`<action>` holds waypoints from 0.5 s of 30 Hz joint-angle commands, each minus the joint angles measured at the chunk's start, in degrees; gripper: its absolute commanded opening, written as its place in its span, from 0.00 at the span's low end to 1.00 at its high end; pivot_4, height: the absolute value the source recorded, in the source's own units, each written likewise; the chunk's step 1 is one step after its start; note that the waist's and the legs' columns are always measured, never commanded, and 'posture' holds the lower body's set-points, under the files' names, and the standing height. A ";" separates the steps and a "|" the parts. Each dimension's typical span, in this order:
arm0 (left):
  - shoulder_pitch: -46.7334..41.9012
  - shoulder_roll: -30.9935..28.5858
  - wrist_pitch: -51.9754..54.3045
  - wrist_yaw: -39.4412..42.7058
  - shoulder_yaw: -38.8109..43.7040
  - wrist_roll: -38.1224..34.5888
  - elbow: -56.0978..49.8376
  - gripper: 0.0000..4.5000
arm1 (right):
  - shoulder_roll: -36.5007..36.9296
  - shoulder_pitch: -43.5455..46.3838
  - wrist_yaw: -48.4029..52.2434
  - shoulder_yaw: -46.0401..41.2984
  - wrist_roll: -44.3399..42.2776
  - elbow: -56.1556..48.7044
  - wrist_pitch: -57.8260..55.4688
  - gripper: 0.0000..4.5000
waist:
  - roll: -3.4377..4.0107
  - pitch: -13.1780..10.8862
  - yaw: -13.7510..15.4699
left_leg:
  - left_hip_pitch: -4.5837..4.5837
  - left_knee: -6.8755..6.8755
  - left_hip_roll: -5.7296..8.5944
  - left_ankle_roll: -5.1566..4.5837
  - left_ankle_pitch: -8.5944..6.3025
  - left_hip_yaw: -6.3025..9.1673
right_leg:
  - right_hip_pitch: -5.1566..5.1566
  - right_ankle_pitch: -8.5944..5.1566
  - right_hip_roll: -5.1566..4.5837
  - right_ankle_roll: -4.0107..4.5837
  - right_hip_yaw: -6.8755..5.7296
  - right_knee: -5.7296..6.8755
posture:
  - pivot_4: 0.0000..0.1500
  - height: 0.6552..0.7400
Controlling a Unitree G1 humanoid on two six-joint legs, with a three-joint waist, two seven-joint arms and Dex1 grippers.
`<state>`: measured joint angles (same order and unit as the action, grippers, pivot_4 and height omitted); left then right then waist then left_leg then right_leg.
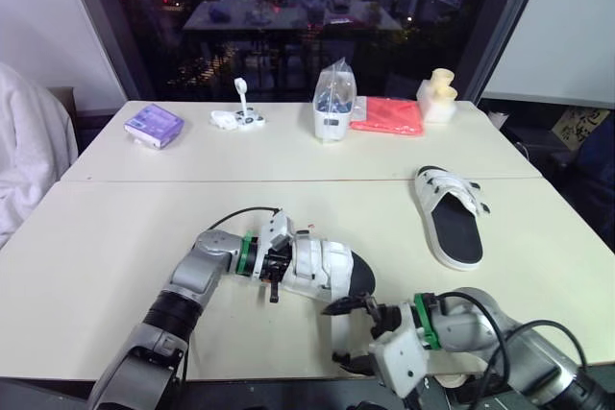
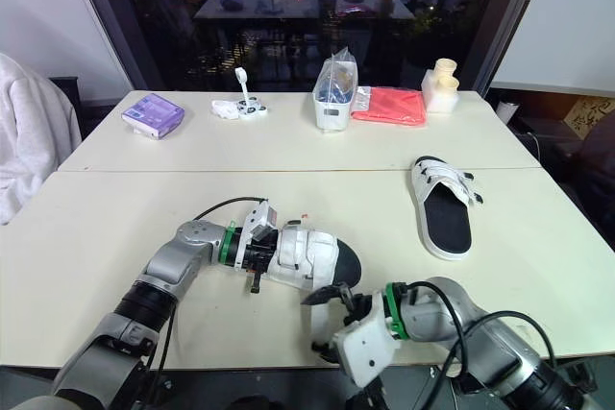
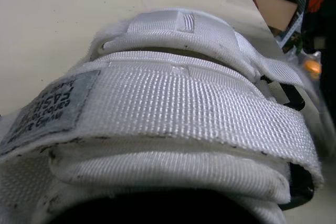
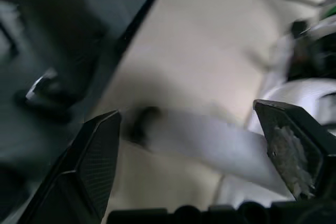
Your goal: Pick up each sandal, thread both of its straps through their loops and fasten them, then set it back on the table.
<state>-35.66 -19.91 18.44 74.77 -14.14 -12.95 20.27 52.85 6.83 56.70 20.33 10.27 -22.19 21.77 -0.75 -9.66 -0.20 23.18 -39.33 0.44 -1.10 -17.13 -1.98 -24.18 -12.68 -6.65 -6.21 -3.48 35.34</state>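
Observation:
One white sandal (image 1: 325, 271) with a black sole lies sole down near the table's front edge. My left gripper (image 1: 273, 267) is at its heel end and shut on it. In the left wrist view its two white woven straps (image 3: 173, 103) are seen from very close. My right gripper (image 1: 344, 335) hovers just in front of the sandal's toe, open, with its fingers (image 4: 94, 161) wide apart. A blurred white strap (image 4: 210, 142) lies between them. The second sandal (image 1: 450, 215) rests flat on the table at the right, sole down, both straps across it.
Along the far table stand a purple box (image 1: 154, 125), small white items (image 1: 237, 117), a clear bagged container (image 1: 333, 103), a red cloth (image 1: 387, 114) and a pale yellow object (image 1: 437, 95). White fabric (image 1: 24, 151) hangs off the left side. The table's front edge runs right below my grippers.

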 commanded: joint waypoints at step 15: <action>-0.46 2.41 -4.68 0.04 -2.09 1.57 4.95 0.00 | 9.18 1.28 6.17 -16.50 -56.05 -5.49 -65.46 0.99 | -0.01 0.00 1.10 | -0.79 -0.02 -0.15 -0.10 -0.10 0.09 | 0.89 -0.14 -0.22 0.32 -0.02 -0.32 | 1.00 1.00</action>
<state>-36.50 -18.03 14.14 74.77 -14.88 -11.92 24.36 63.15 7.08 63.85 3.95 -41.75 -28.11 -38.58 -0.76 -9.66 0.90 22.41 -39.36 0.30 -1.21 -17.23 -1.88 -23.30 -12.81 -6.90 -5.88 -3.50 35.00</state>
